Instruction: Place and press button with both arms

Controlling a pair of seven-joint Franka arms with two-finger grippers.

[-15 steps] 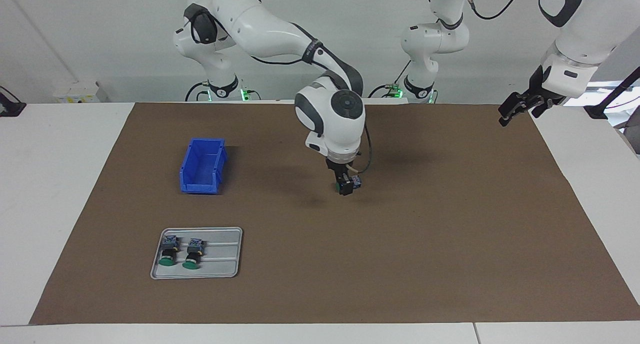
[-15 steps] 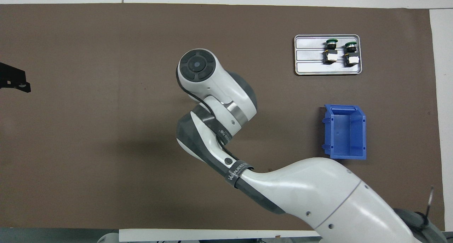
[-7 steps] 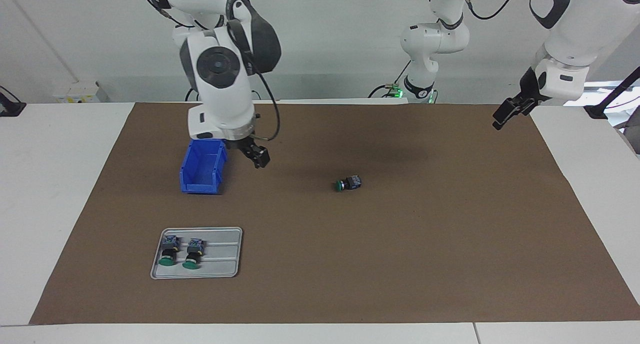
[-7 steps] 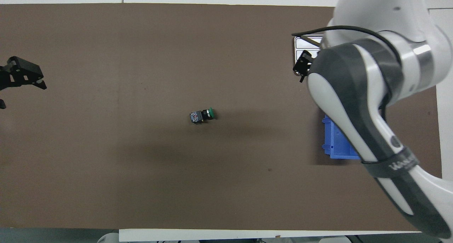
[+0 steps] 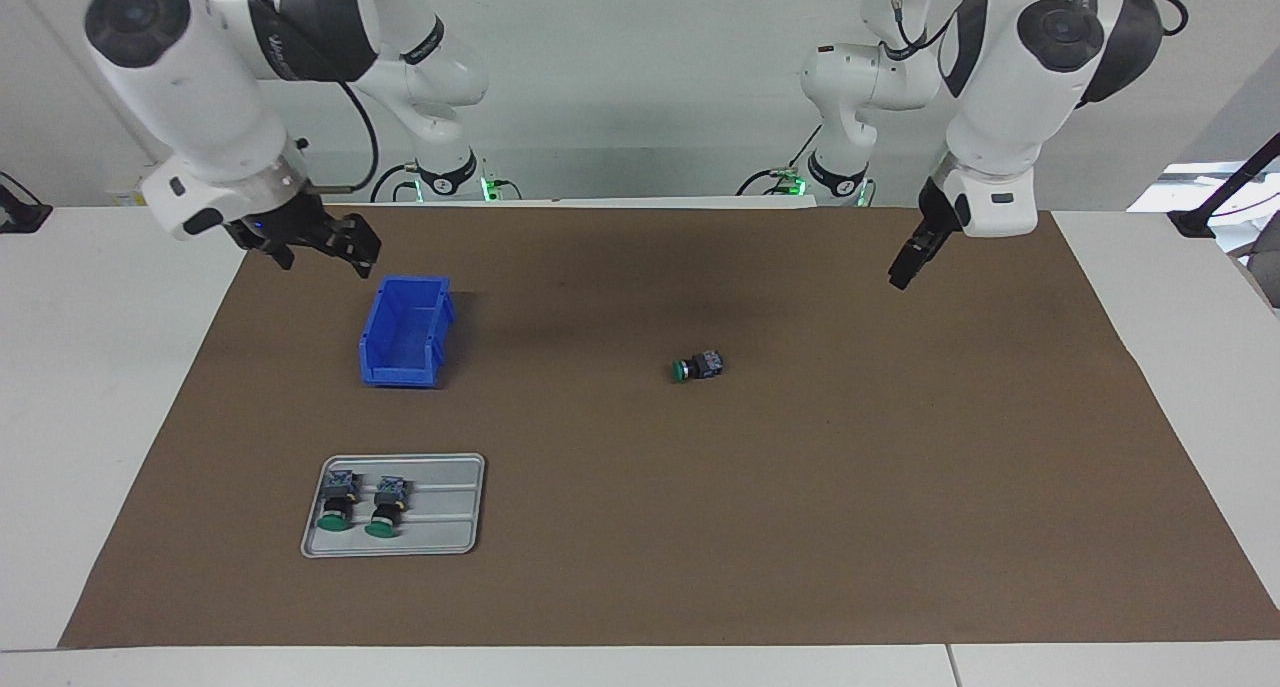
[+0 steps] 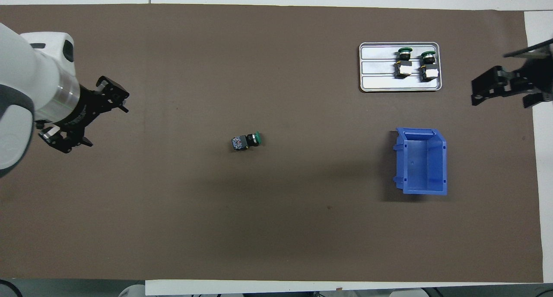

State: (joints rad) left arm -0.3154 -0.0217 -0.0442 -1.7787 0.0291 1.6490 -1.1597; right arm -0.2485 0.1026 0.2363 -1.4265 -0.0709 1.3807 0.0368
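Now: left tool (image 6: 88, 115) spread wide, empty; right tool (image 6: 505, 88) spread, empty; button (image 5: 697, 367) lies untouched

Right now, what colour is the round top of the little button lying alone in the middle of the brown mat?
Green. The button's round cap shows best in the overhead view.

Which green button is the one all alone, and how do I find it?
Look at the big brown mat and find its middle. There a small button lies on its side, green cap toward the blue bin. The two other buttons sit together in the grey tray; this one lies alone on bare mat.
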